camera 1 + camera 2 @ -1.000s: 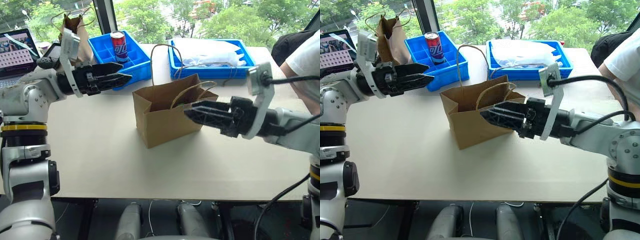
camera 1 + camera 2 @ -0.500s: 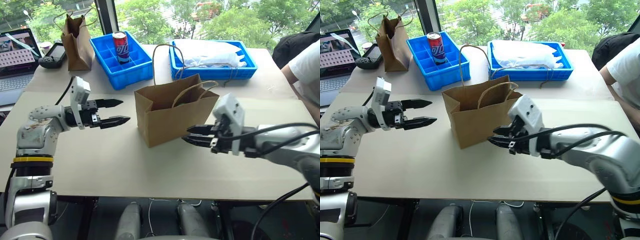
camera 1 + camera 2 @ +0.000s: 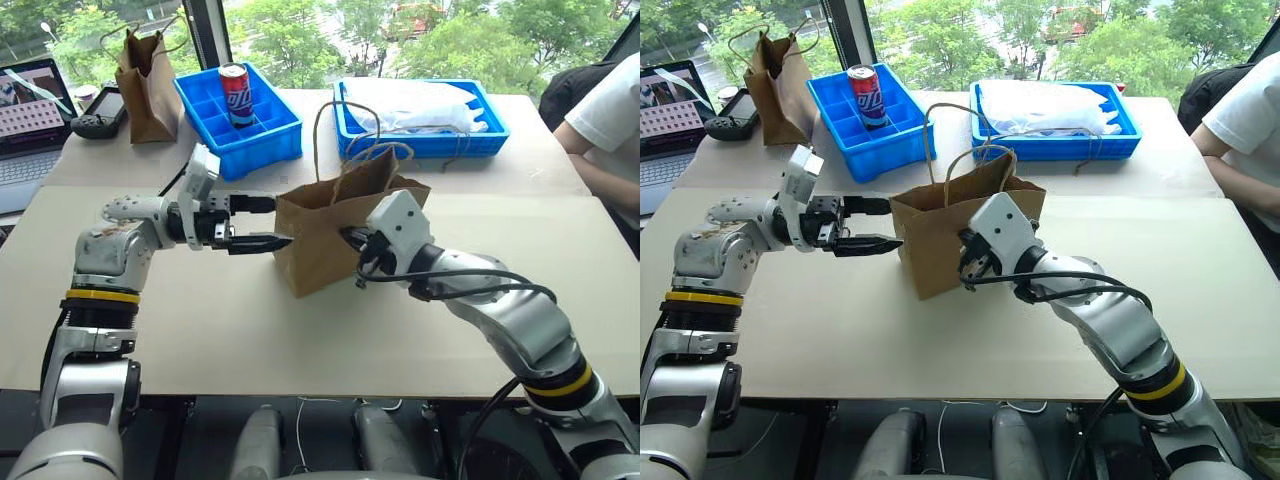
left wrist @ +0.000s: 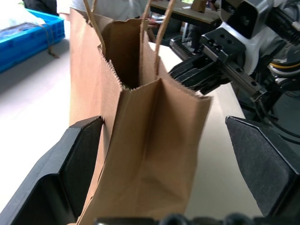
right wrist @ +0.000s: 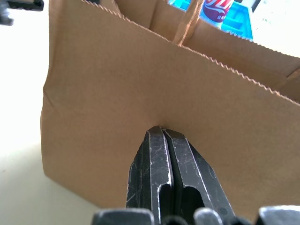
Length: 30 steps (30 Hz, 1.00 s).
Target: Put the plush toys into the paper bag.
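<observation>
The paper bag stands open in the middle of the table, its twine handles upright. My left gripper is open at the bag's left end; in the left wrist view the narrow end of the bag sits between the two spread fingers. My right gripper is shut, with its tips pressed against the bag's near wall and nothing between the fingers. The plush toys are out of view.
At the back left are a darker, narrower paper bag, a laptop and a blue compartment tray with a soda can. A blue tray with white plastic sits behind the bag. A person's arm is at the right edge.
Both arms have closed in on the bag: the left gripper moved right to its left end, still open. The right gripper rolled, shut and came against the near wall.
</observation>
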Each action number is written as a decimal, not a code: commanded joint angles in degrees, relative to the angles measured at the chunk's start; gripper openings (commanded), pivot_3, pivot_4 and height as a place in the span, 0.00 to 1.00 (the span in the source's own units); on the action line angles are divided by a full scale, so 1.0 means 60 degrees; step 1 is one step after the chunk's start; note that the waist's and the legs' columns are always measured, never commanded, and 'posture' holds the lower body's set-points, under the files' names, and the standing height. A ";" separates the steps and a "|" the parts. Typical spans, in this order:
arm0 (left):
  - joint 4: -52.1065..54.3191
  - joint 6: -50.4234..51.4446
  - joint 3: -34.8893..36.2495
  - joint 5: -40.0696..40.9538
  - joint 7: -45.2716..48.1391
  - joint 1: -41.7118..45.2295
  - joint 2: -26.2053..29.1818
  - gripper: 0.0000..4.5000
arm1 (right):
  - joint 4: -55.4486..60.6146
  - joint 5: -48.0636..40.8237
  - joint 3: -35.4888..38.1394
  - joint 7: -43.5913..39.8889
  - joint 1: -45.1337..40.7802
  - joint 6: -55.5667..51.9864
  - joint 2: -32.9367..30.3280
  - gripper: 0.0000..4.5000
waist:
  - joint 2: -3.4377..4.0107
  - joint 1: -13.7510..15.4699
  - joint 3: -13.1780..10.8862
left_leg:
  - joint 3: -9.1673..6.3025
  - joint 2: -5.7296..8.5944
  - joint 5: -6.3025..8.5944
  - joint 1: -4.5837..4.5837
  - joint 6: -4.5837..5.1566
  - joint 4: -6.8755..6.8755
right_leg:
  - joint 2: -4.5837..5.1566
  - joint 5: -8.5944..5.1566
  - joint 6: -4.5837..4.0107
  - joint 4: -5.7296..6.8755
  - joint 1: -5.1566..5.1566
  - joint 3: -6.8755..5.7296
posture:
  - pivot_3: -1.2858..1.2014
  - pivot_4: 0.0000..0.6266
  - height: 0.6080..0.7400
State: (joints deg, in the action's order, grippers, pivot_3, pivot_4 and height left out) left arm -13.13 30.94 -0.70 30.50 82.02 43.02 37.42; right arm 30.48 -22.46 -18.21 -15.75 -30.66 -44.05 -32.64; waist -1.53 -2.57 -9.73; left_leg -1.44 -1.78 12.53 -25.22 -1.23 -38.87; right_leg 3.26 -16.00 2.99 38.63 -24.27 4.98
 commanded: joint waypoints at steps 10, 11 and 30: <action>0.0157 0.0199 -0.0075 -0.0054 -0.0470 0.0224 -0.0423 1.00 | -0.0149 0.1101 0.0007 -0.0157 -0.0113 0.0182 0.1473 0.01 | 0.0000 0.0018 0.0000 | -0.0005 0.0003 0.0000 0.0003 0.0000 -0.0007 | 0.0003 0.0000 0.0000 0.0042 0.0002 -0.0004 | 0.52 0.24 0.81; 0.0159 0.0243 -0.0059 -0.0029 -0.0523 0.0224 -0.0498 1.00 | -0.0177 0.1152 0.0026 -0.0181 -0.0107 0.0179 0.1526 0.01 | 0.0000 0.0018 0.0000 | -0.0005 0.0004 0.0000 0.0003 0.0000 -0.0008 | 0.0003 0.0000 0.0000 0.0042 0.0002 -0.0005 | 0.52 0.24 0.81; -0.1494 -0.0671 -0.0025 -0.0875 -0.1429 0.0905 -0.1222 0.00 | 0.0564 0.1613 0.0510 -0.0597 0.0354 -0.0376 0.1439 0.00 | 0.0000 0.0043 0.0000 | -0.0011 0.0007 -0.0001 0.0008 0.0000 -0.0011 | 0.0004 0.0000 0.0000 0.0048 0.0003 -0.0011 | 0.52 0.24 0.81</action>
State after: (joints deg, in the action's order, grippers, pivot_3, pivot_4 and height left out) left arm -21.10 28.54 -1.43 25.98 74.01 46.56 30.18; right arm 29.53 -12.56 -17.58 -18.52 -28.88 -45.20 -22.54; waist -1.53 -2.31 -9.73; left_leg -1.52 -1.73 12.52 -25.17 -1.24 -38.93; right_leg 3.28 -16.00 2.99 38.92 -24.25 4.90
